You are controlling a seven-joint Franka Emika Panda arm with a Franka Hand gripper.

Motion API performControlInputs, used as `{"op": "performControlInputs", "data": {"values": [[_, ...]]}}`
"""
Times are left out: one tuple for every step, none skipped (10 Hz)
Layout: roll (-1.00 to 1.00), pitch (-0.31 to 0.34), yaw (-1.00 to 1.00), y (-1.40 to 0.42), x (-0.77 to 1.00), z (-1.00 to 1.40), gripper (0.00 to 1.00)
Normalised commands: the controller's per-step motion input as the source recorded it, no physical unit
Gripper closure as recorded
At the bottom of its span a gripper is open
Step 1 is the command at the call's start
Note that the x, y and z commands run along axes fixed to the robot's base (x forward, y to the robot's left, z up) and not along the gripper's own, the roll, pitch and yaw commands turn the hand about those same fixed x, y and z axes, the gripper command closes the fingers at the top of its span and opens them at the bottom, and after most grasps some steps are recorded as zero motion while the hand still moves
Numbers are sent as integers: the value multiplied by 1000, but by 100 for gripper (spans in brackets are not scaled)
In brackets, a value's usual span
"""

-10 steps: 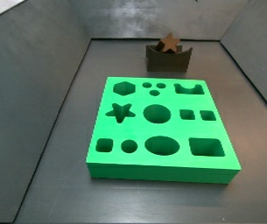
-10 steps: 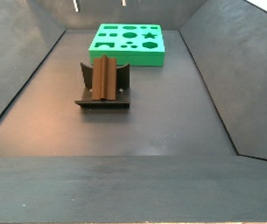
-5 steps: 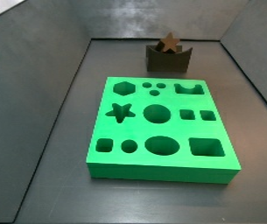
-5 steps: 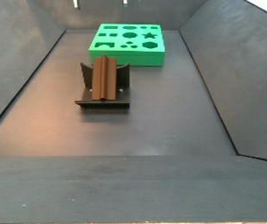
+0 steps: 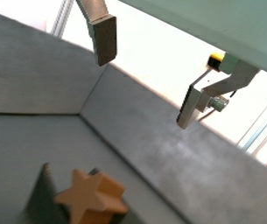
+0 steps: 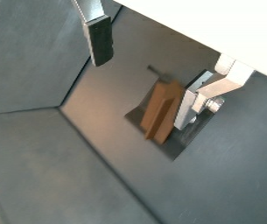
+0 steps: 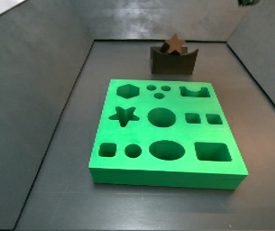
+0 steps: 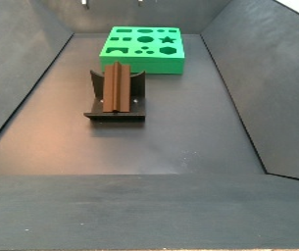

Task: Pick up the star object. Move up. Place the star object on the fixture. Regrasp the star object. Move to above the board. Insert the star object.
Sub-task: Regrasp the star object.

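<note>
The star object (image 8: 115,90) is a single long brown ridged prism lying in the notch of the one dark fixture (image 8: 117,114), its star-shaped end face plain in a side view (image 7: 175,43), near the far edge of the grey floor behind the one green board (image 7: 166,132). The gripper (image 6: 147,61) hangs high above it with its two fingers (image 5: 104,40) spread wide and nothing between them. Nothing on the floor has shifted since half a second ago: star, fixture and board lie just as they did.
</note>
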Motion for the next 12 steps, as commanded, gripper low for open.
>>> {"op": "performControlInputs", "data": {"values": [[582, 148, 121, -40, 93, -14, 0], [392, 135, 143, -37, 93, -15, 0], [232, 102, 165, -22, 82, -6, 0], [227, 100, 175, 78, 31, -1000, 0], [200, 62, 180, 76, 32, -1000, 0], [180, 25, 178, 67, 44, -1000, 0], [135, -15, 161, 58, 58, -1000, 0], [110, -41, 143, 57, 68, -1000, 0], [97, -71, 121, 52, 76, -1000, 0], [88, -96, 95, 48, 83, -1000, 0], [75, -110, 69, 43, 88, -1000, 0], [66, -117, 36, 40, 96, -1000, 0]]}}
